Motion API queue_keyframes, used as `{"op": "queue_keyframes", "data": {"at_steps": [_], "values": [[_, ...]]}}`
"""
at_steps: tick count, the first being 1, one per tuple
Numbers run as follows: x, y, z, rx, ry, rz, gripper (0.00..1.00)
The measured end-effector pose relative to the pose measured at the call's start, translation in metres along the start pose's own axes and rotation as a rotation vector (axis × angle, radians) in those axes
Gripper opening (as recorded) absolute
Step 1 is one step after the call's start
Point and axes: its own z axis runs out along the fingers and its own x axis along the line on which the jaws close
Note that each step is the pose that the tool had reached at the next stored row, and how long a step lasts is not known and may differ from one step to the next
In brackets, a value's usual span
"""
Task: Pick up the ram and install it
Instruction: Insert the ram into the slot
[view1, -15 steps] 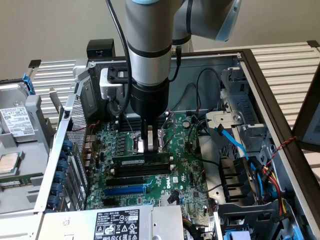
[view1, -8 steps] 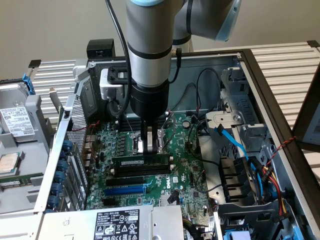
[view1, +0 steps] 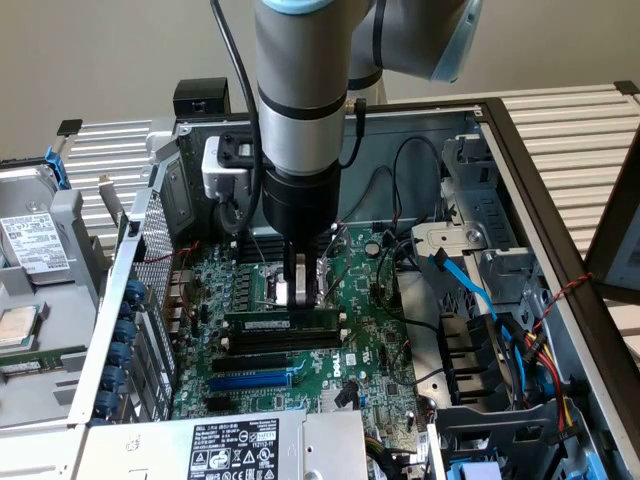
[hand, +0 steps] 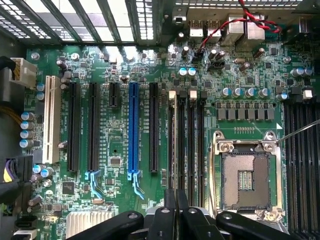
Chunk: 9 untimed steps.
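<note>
The ram (view1: 285, 325) is a thin green stick with a pale label. It stands on edge in a black memory slot on the motherboard (view1: 370, 350), level with the board. In the wrist view the ram (hand: 172, 140) is seen edge-on as a pale line in the first of the black memory slots (hand: 192, 135). My gripper (view1: 300, 298) hangs straight down over the stick's middle, its fingers shut together just above the top edge. I cannot tell whether they touch it. In the wrist view the gripper (hand: 176, 202) has its dark fingers pressed side by side over the stick's near end.
The open CPU socket (hand: 245, 175) lies right beside the memory slots. A blue expansion slot (hand: 133, 130) and black slots run parallel on the other side. Case walls, a blue cable (view1: 470, 290), the drive cage (view1: 480, 385) and the power supply (view1: 250, 445) crowd around the board.
</note>
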Motion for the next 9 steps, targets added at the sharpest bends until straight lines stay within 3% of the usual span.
{"op": "queue_keyframes", "data": {"at_steps": [9], "values": [[0.0000, -0.0002, 0.0029, 0.0001, -0.0003, 0.003, 0.13]]}}
